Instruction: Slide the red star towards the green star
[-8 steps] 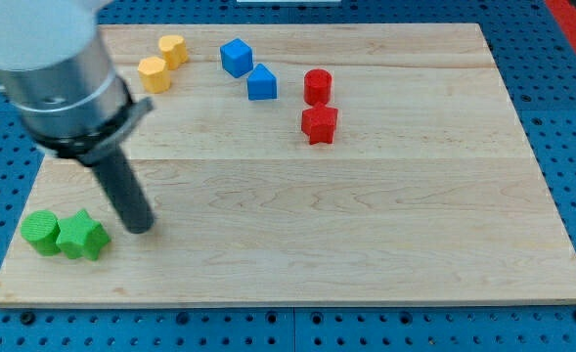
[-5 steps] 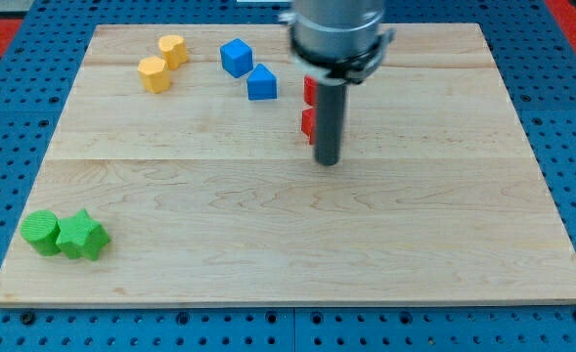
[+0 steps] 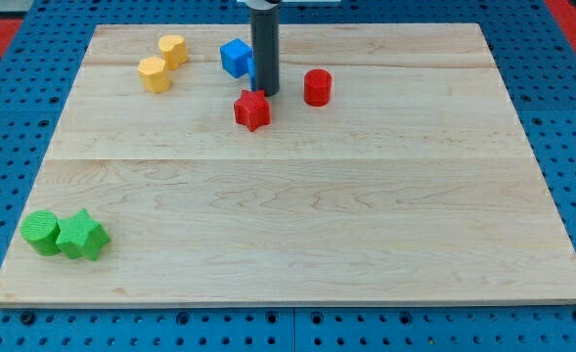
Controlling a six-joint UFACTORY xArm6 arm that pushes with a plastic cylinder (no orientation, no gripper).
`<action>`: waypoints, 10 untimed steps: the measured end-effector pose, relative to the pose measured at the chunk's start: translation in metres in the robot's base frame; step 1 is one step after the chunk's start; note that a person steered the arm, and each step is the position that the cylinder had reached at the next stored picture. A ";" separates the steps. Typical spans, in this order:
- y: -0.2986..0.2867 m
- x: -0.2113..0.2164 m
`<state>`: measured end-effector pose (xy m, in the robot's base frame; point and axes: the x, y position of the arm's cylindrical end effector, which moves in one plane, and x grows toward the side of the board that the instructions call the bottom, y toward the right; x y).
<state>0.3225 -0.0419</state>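
The tip [image 3: 266, 92] is placed just above the red star [image 3: 252, 110], toward the table's top edge. No gripper is fitted, so nothing is held. The push is best aimed through the star's centre toward the green star [image 3: 82, 236] at the bottom-left corner.

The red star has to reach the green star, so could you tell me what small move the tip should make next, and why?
Probably a short push toward the view's lower left. My tip sits just above and slightly right of the red star, so it is roughly behind it, while the green star lies far off at the lower left, beside a green round block.
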 end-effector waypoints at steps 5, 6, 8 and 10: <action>-0.019 0.058; -0.042 0.038; -0.051 0.056; -0.052 0.103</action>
<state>0.4259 -0.0936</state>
